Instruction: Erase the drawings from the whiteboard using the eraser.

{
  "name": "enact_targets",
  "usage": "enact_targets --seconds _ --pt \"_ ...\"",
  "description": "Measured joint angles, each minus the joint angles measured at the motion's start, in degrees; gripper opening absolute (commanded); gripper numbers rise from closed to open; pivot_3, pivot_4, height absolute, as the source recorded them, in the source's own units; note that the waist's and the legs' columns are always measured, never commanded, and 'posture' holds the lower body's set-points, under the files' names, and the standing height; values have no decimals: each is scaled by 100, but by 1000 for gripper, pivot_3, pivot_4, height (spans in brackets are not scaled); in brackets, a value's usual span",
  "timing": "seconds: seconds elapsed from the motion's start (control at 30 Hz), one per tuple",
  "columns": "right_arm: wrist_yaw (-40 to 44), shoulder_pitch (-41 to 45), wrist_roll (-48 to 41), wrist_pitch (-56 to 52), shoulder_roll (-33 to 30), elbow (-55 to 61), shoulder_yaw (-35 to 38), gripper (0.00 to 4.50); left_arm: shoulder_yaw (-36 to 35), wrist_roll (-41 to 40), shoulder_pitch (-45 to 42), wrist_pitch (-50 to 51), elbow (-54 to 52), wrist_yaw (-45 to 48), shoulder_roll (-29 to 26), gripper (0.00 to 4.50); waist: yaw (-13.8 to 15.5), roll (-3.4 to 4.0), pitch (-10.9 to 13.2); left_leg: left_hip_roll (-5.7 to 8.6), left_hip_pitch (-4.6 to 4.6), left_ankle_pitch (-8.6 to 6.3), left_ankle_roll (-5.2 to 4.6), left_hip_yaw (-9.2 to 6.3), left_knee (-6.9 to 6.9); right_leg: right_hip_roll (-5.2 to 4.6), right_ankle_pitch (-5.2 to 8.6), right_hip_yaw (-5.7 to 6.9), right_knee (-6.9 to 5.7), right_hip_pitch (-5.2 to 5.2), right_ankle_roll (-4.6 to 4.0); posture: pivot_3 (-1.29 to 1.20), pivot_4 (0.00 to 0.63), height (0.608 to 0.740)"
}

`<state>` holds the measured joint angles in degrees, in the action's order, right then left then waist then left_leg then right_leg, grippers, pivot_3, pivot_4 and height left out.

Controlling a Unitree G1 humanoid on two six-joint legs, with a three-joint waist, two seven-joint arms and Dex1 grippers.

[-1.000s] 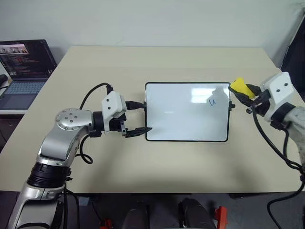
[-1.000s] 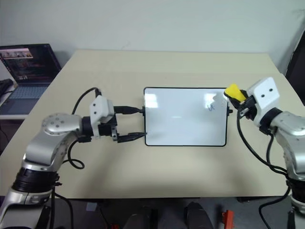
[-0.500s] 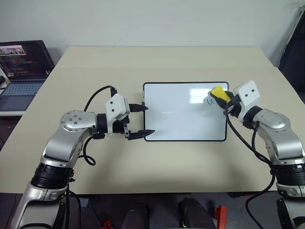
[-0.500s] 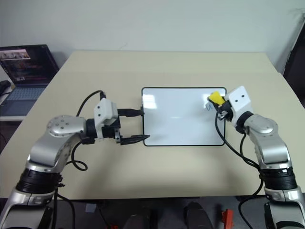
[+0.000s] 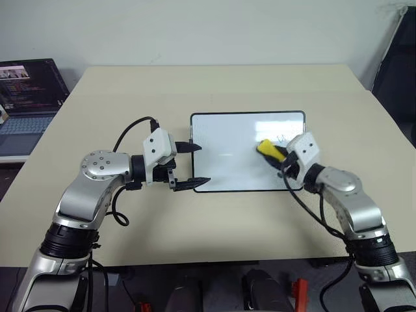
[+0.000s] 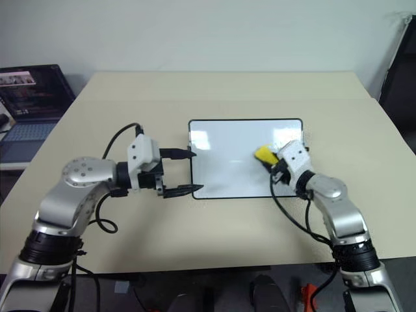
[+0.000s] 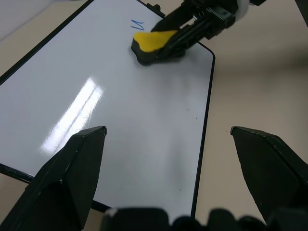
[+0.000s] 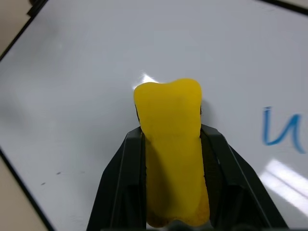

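The whiteboard point(image 5: 227, 140) lies flat on the beige table, white with a thin black frame. The only drawing, a small blue "u" point(image 8: 281, 127), sits near its far right corner point(image 7: 138, 23). My right gripper point(image 5: 277, 155) is shut on the yellow eraser point(image 5: 266, 148), whose tip is over the right part of the board, just to the left of the "u" and nearer to me. The eraser point(image 8: 173, 144) sticks out past the black fingers. My left gripper point(image 5: 195, 165) is open at the board's left edge, one finger over the frame, the other at the near left corner.
An open laptop point(image 5: 29, 91) stands on a lower surface beyond the table's left edge. A dark object point(image 5: 396, 58) stands past the far right corner. The table point(image 5: 214, 88) has bare room behind and in front of the board.
My right gripper has carried the eraser left and down, from beyond the board's right edge onto the board, past the "u". The left gripper has stayed where it was.
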<state>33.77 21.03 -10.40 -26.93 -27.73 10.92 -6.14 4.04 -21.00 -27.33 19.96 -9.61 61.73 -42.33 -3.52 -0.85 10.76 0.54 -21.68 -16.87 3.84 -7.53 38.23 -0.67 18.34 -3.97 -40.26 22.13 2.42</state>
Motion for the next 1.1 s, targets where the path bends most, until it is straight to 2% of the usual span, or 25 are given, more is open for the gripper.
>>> enact_targets --seconds 0.2,0.5,0.67,1.1 --pt "-191 67 10 -62 157 -7 137 1111 0 0 -2 0 2 0 -6 4500 8 0 0 0 1 1 2 0 -1 4 0 0 -2 1 0 0 150 740" --pt "-409 315 143 307 -63 -557 505 1111 1 3 -7 -4 12 -2 -2 4500 25 -5 -3 4 11 3 3 -1 0 6 0 1 -2 -13 0 0 150 740" --pt "-476 247 143 516 -184 -853 742 1111 0 3 -8 -12 13 -6 -3 4500 35 -11 -6 7 93 2 2 0 -11 17 -1 -1 27 -105 3 0 150 740" --pt "-682 158 254 803 -309 -1139 951 1111 1 7 -42 -33 52 15 -2 4500 43 -21 -13 9 91 17 -7 2 -9 20 -23 -9 30 -104 17 0 150 740"
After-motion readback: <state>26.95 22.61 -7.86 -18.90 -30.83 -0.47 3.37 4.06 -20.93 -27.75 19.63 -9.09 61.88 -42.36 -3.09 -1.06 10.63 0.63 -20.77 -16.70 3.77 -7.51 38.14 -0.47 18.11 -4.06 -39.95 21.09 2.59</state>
